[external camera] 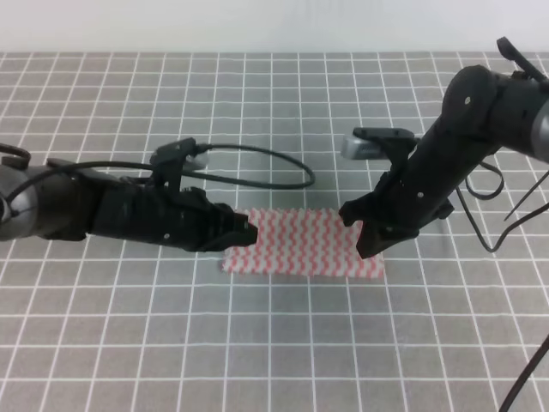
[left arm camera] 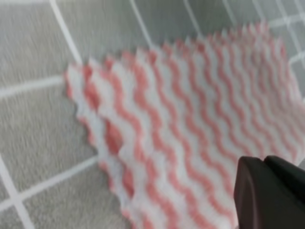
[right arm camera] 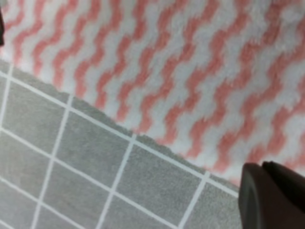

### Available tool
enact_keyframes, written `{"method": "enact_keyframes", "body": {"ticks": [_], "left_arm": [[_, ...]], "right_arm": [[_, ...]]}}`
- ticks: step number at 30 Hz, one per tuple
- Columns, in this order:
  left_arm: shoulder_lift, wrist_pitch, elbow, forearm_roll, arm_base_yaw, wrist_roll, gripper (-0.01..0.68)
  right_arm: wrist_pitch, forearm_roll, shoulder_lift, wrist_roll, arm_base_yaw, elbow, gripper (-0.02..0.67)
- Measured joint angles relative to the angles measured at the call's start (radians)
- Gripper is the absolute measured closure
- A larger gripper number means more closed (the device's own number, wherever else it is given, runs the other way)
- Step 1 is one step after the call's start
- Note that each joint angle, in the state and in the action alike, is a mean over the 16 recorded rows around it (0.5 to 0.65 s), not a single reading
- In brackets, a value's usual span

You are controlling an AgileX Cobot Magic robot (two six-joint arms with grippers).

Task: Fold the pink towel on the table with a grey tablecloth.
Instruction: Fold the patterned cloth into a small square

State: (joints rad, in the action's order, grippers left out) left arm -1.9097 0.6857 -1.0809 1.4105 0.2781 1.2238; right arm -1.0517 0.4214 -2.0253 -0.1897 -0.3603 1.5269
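The pink towel (external camera: 302,243) lay flat on the table with a grey tablecloth (external camera: 274,343), as a wide strip near the middle of the high view, with its long sides running left to right. The left claw (external camera: 247,232) reached in low from the left, and its tip met the left short edge of the towel; the cloth stretched away to the right of it. Whether this claw was clenched on the edge or loose could not be told, since the dark fingers merged into one mass in the high view.

In the left wrist view the towel (left arm camera: 190,129) spread out ahead of the claw, its zigzag edge slightly rumpled at the near corner, and one dark finger (left arm camera: 267,193) showed at the lower right.

The right claw (external camera: 358,230) came down steeply from the right and stood over the right short edge of the towel, the cloth running off to its left. Its state could not be told either. In the right wrist view the towel (right arm camera: 181,71) filled the upper part, the gridded cloth (right arm camera: 86,171) lay below, and one dark finger (right arm camera: 271,195) sat at the lower right corner.
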Motion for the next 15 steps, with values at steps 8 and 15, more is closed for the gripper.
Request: {"method": "enact_keyframes", "body": {"ticks": [8, 15], "left_arm": [[-0.024, 0.009, -0.001, -0.037, 0.0, -0.011, 0.674], [-0.027, 0.039, -0.001, -0.02, -0.001, -0.016, 0.674]], "right_arm": [[0.003, -0.005, -0.035, -0.012, 0.0, 0.002, 0.664], [0.001, -0.011, -0.057, -0.021, 0.0, 0.003, 0.664]]}}
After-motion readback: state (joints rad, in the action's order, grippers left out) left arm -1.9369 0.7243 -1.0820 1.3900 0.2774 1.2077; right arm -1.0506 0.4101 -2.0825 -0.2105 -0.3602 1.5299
